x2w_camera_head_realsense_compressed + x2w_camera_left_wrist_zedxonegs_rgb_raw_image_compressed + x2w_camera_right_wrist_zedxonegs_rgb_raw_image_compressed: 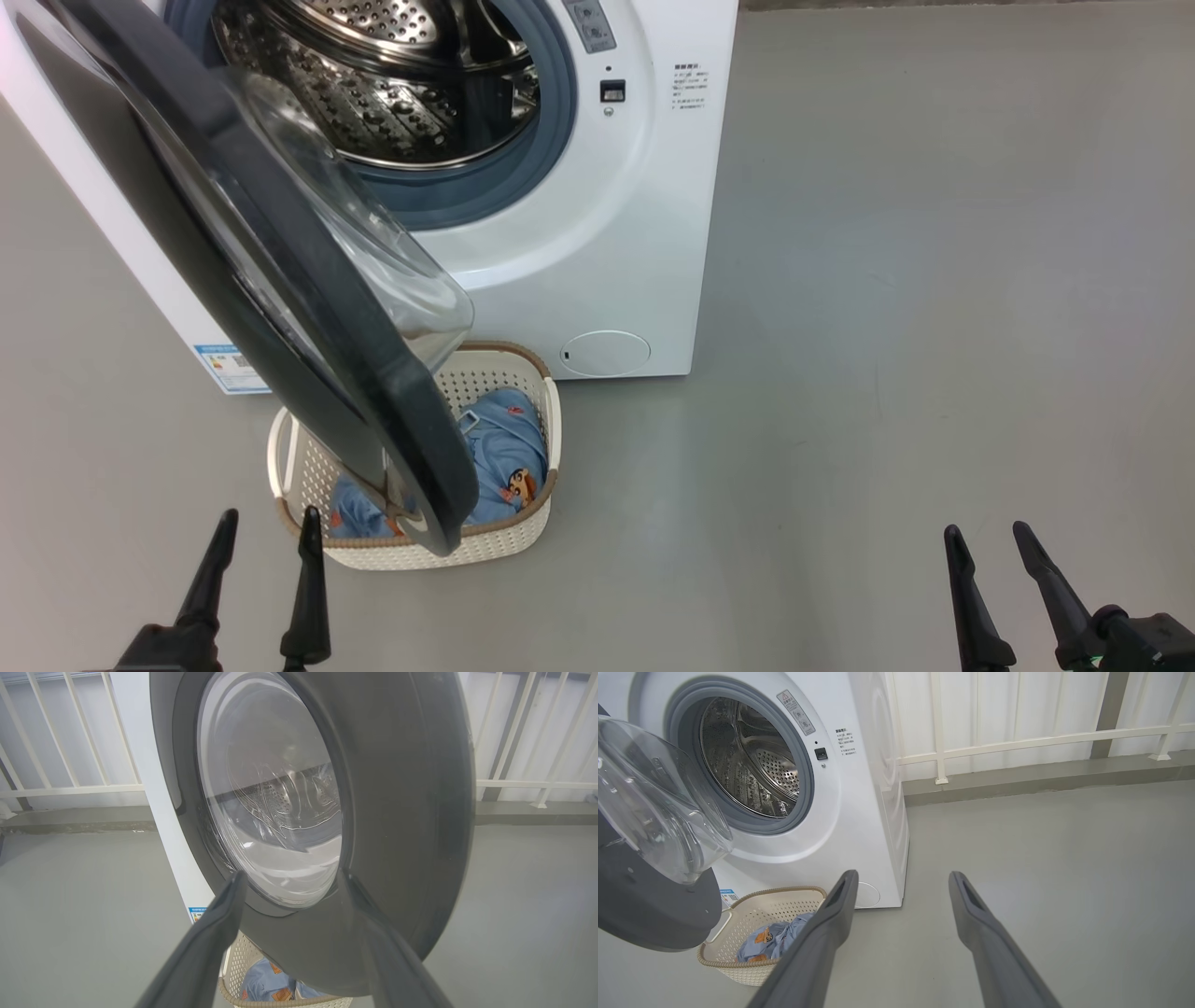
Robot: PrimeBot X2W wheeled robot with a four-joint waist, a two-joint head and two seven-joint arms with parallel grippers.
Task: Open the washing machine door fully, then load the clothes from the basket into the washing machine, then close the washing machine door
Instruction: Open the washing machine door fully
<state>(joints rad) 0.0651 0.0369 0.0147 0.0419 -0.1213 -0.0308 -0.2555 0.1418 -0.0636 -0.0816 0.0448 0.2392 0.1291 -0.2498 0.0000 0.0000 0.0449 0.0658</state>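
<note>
Door: swung out from the washer, hinged on your left. In the head view you see it almost edge-on, glass bowl facing right. The drum mouth and gasket are exposed.

Basket: on the floor just in front of the washer, under the door's lower edge. In the head view the door hides part of it.

Clothes: light blue, bunched inside the basket, an orange patch showing.

Left gripper: fingers spread apart, holding nothing. You have it in front of the door, well higher than the basket. In the left wrist view both fingertips point at the door's outer face, either side of the glass's lower edge. You cannot tell from the views whether they touch it.

Right gripper: fingers spread apart, holding nothing. It is over bare floor, well apart from basket and washer, to their right.
</note>
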